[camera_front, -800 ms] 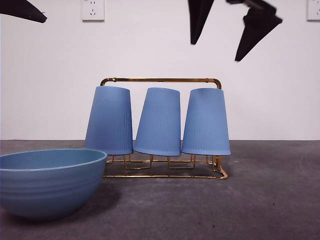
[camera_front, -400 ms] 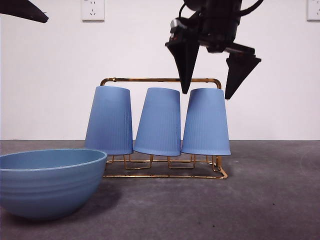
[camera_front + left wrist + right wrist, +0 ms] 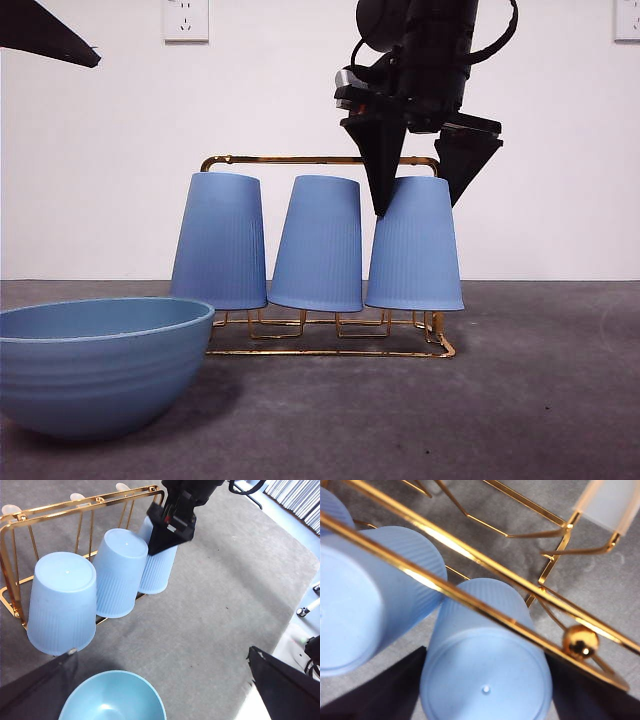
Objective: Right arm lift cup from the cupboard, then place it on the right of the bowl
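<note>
Three periwinkle cups stand upside down on the gold wire cupboard. My right gripper has come down from above onto the rightmost cup, with its jaws pressed against both sides of the cup's upper end. The right wrist view shows this cup filling the gap between the jaws, under the rack's top bar. The wide blue bowl sits at the front left. My left gripper is open and empty, high above the bowl, and shows as a black tip in the front view.
The middle cup leans close beside the gripped one, and the left cup stands further off. Bare grey table lies right of the rack and between rack and bowl. A white wall stands behind.
My right gripper has come down from above the rack onto the rightmost cup and its jaws have narrowed around it. That cup has shifted slightly to the right. The left arm has stayed still.
</note>
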Tool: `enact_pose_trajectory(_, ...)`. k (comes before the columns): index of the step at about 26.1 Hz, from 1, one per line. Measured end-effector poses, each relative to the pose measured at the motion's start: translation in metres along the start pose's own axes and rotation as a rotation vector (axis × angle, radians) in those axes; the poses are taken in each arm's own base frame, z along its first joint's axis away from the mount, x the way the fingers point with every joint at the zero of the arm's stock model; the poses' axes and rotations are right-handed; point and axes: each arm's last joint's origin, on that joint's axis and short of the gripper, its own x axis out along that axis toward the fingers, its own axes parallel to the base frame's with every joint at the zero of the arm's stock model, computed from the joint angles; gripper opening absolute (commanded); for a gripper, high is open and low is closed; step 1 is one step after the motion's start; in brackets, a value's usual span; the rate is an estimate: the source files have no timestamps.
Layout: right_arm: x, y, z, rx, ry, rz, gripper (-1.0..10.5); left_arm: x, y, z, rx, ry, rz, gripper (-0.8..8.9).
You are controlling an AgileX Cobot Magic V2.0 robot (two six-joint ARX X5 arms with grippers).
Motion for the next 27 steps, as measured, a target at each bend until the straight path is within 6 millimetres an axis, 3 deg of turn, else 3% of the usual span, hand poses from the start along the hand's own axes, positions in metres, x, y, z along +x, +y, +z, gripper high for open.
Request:
enact_pose_trajectory(3,0.0,0.0,0.0,0.001,0.004,0.0,2.2,0.0,0.0,0.0,0.0,0.0,0.0,5.6)
enact_pose_trajectory(9,-0.008,-0.001,-0.003,0.009,-0.005,-0.006,2.1,0.0,0.0,0.0,0.0,0.001,0.0,5.6)
enact_pose_trajectory(20,-0.053,0.001,-0.018,0.011,-0.113,0.0,2.1,0.0,0.0,-0.001,-0.008,0.01,0.0,5.58)
enact_pose_trajectory(24,-0.077,0.005,-0.031,0.0,-0.173,0.006,2.1,0.005,0.003,-0.002,-0.037,0.04,0.0,5.58)
enact_pose_trajectory(27,-0.082,0.007,-0.043,-0.012,-0.208,0.012,2.1,0.009,0.006,-0.002,-0.052,0.052,0.0,5.58)
